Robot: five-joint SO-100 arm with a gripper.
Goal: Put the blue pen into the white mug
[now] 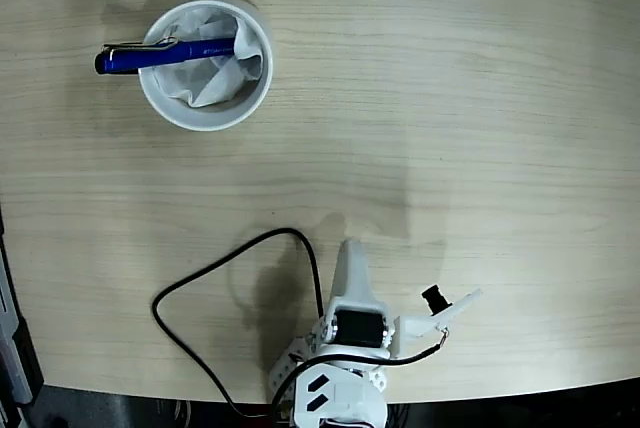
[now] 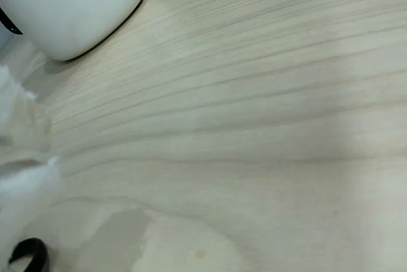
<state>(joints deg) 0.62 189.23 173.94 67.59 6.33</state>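
Fixed view, overhead. The blue pen (image 1: pixel 165 54) was found lying nearly level across the white mug (image 1: pixel 205 118), its long axis running left to right with a slight rise toward the right. The right end was buried in the crumpled paper lining (image 1: pixel 215 78) inside the mug. The clip end overhung the mug's left rim and stuck out over the table (image 1: pixel 450 128). So the pen was noted as partly in, resting on the rim, not dropped fully inside.

The mug stood at the far left of the table. The arm (image 1: pixel 350 338) was folded at the near edge, right of centre, well apart from the mug. From the arm, the pen lay far and to the left, with its axis roughly crosswise to that line of reach. A black cable (image 1: pixel 215 273) was looped on the table to the left of the arm's base.

The gripper (image 1: pixel 445 310) was seen at the arm's far tip, holding nothing. Whether its jaws stood apart or together could not be told from either view.

Wrist view: the mug's white wall (image 2: pixel 70 5) was seen at the upper left, blurred, with white fingertips and a black loop at the left edge, and wood grain elsewhere. The pen was not seen there.

Judgement: the task was taken as nearly or wholly done. If a further nudge were wanted, the overhanging left end would be the part to push.
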